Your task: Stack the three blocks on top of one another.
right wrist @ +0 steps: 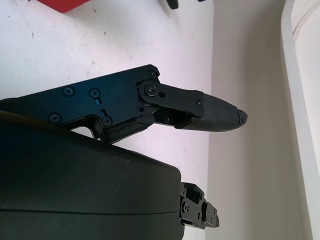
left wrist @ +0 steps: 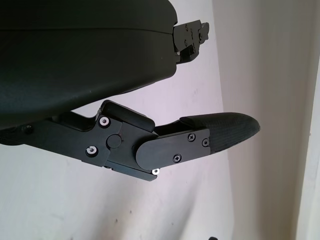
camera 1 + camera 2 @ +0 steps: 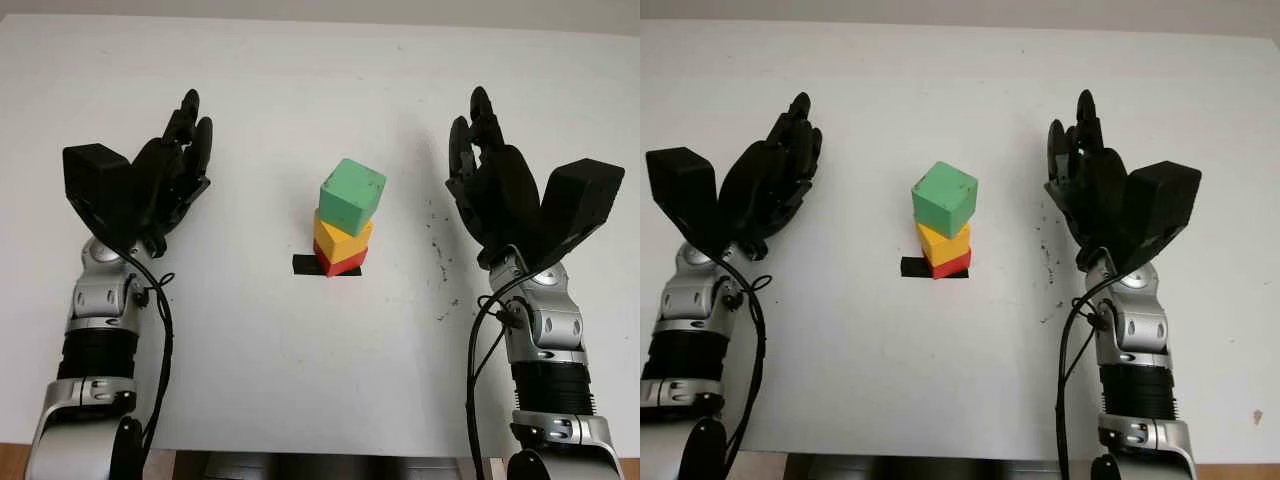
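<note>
From the head views we see the green wooden cube (image 3: 352, 196) atop the yellow wooden cube (image 3: 341, 240), atop the red wooden cube (image 3: 339, 263), mid white table (image 3: 300, 380) on a black tape strip (image 3: 305, 266). Our left hand (image 3: 165, 180) and right hand (image 3: 490, 180) are open, well apart from the tower. In the wrist views each hand holds nothing. The stack looks complete; the green cube sits twisted, so we judge we should keep clear.

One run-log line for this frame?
stack: green block on yellow block on red block | left hand: open, left of stack | right hand: open, right of stack
</note>
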You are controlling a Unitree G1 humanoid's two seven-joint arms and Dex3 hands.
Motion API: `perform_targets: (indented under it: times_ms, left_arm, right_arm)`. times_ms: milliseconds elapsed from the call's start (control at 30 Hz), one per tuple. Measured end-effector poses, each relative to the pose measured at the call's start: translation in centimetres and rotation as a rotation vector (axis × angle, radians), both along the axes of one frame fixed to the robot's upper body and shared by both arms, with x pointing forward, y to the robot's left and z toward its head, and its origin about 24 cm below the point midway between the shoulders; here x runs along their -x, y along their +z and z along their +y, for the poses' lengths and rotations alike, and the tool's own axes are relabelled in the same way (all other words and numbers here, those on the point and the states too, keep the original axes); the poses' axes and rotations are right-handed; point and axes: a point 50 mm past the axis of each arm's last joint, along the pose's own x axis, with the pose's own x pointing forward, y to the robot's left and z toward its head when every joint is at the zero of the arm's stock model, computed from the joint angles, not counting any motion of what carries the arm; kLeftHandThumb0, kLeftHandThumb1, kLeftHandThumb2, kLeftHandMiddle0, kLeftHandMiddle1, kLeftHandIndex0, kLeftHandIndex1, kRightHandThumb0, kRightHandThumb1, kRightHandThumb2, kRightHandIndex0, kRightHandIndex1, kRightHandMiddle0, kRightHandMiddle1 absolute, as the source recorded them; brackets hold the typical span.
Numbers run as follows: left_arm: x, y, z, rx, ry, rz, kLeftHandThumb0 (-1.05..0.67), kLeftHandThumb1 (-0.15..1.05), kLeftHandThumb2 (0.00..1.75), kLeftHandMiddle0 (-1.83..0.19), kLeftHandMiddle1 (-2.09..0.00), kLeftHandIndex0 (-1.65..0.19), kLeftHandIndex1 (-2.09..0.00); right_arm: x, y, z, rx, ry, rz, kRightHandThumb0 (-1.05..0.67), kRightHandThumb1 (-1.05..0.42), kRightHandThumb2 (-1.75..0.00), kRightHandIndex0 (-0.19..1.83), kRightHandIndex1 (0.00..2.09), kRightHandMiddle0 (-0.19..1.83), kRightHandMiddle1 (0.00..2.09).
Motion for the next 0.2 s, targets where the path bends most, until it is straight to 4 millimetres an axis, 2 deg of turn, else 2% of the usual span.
perform_targets:
  times_ms: [200]
  left_arm:
    - [0.4,-1.5,-1.5,0.046,-0.026,0.020,-0.78,1.05,0.68,0.19,0.00,0.19,0.00]
  right_arm:
    - [0.0,0.0,0.1,-0.017,-0.005,-0.011,-0.68,-1.05,-0.59,-0.19,0.00,-0.19,0.00]
